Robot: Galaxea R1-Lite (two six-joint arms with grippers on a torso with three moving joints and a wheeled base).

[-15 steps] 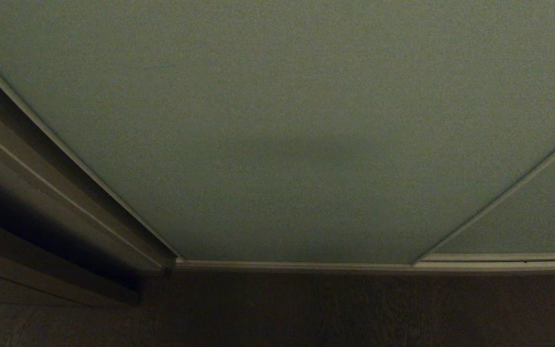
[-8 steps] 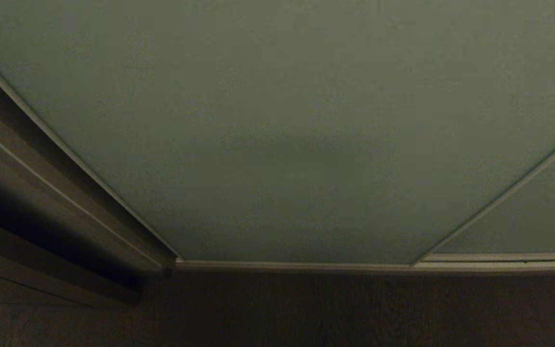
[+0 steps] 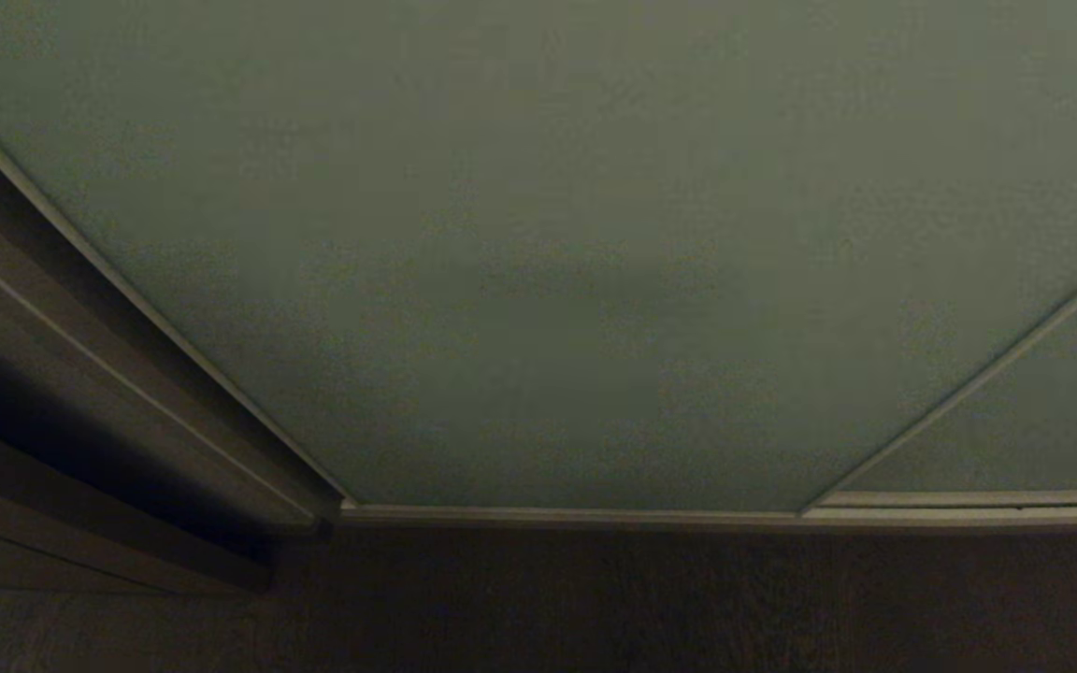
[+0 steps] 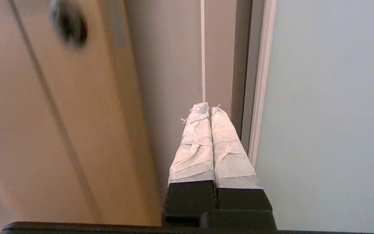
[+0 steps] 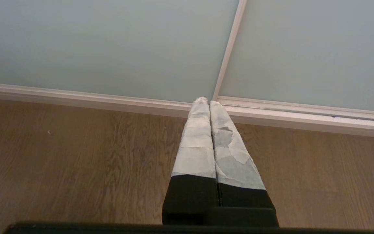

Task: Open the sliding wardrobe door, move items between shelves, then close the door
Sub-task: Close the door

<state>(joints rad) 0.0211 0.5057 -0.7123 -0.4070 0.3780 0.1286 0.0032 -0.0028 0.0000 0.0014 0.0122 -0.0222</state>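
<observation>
Filling most of the head view: the tall matte pale grey-green sliding wardrobe door [image 3: 538, 234], fully across its opening, slim cream-silver frame [image 3: 576, 513] along its foot. A second grey-green door panel [image 3: 1015, 430] sits at 4 o'clock, split off by a thin frame strip. Brown wooden trim [image 3: 80, 393] runs down at 8 o'clock, with a dark gap beside it. Dark wood-grain floor [image 3: 641, 608] spans 6 o'clock. Neither arm shows here. No plush toys or shelves visible in any view.

Left wrist view: left gripper [image 4: 210, 109] is up in front of the door's left edge, its taped white fingers [image 4: 195, 146] pressed together, jaws closed on nothing. The tips sit against the backdrop of the beige trim, just beside the door's cream frame strip; contact can't be judged. The door panel fills the 3 o'clock side. A tan wooden panel with a blurred dark round fitting [image 4: 68, 24] sits at 10 o'clock.

Right wrist view: right gripper [image 5: 209, 101] hangs low over the floor, pointing at the base rail where the two door panels meet. Taped fingers [image 5: 196, 146] together, jaws closed, empty. Wood floor from 9 to 3 o'clock below the rail, both panels above it.
</observation>
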